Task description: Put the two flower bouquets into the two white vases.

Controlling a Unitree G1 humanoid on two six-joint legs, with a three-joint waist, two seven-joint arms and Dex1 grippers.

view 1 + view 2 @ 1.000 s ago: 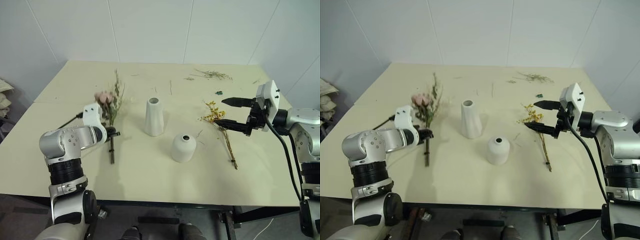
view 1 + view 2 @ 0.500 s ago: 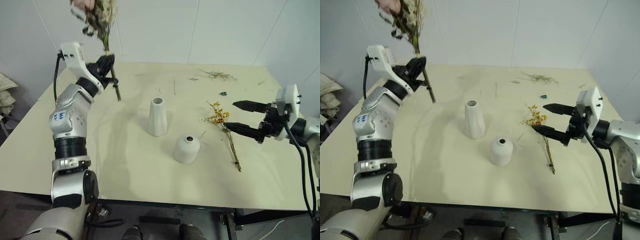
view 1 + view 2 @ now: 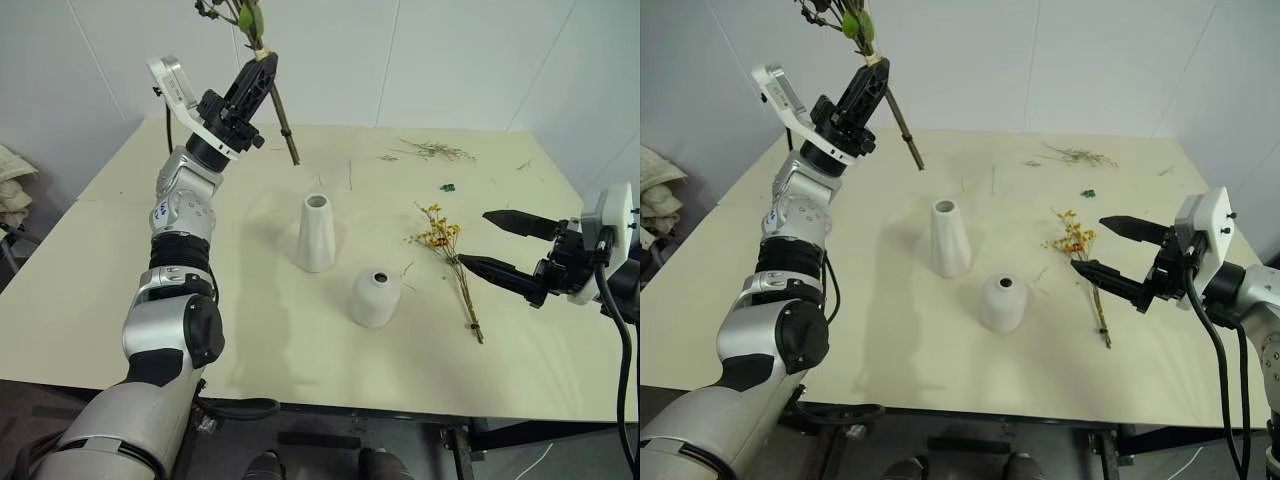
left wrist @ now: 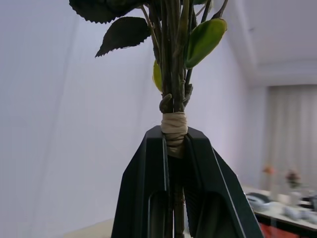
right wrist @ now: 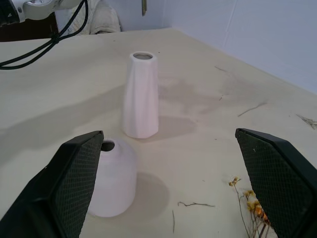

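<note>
- Left claw: raised high above the far left part of the surface, pointing up and toward the wall; its two black fingers are clenched on the stems of the rose bouquet, at the tan binding wrap.
- Rose bouquet: held in the air, tilted; green leaves rise above the claw and the bare stem end hangs below it, over the far side of the surface, clear of both vases.
- Right claw: released, fingers spread wide, hovering level at the right edge of the surface and pointing toward the vases; it holds nothing.
- Yellow bouquet: lies flat on the surface just beside the right claw, between it and the vases.
- Tall cone vase: upright near the centre, mouth empty.
- Short dome vase: upright, nearer the robot and to the right of the tall one, mouth empty.
- Loose twigs: scattered at the far right.
</note>
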